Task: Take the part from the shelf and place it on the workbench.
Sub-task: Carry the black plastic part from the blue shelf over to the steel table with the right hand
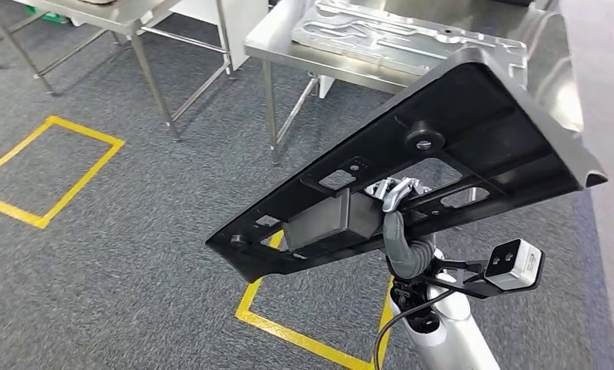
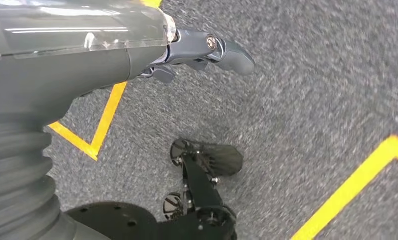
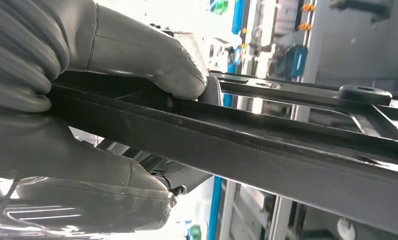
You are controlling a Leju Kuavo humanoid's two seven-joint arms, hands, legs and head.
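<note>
Fingers (image 3: 177,82) of the right hand (image 1: 400,231) are clamped around the black part (image 1: 457,131), thumb on one face and the rest on the other, so it's properly gripped and up in the air, tilted, running from about 7 o'clock to 2 o'clock across the head view. Left hand (image 2: 201,50) is just hanging down over the grey carpet (image 2: 311,90) with nothing in it, fingers loosely apart as far as I can see. So I'd say the pickup half is done: the part is in the robot's grip and not on any shelf. What's left is the drop-off. The steel worktop (image 1: 288,38) is up at 12 o'clock, with a silvery metal plate (image 1: 380,35) already lying on it, and the part isn't touching it yet. Yellow floor tape (image 1: 57,169) marks boxes at 9 and 6 o'clock.
</note>
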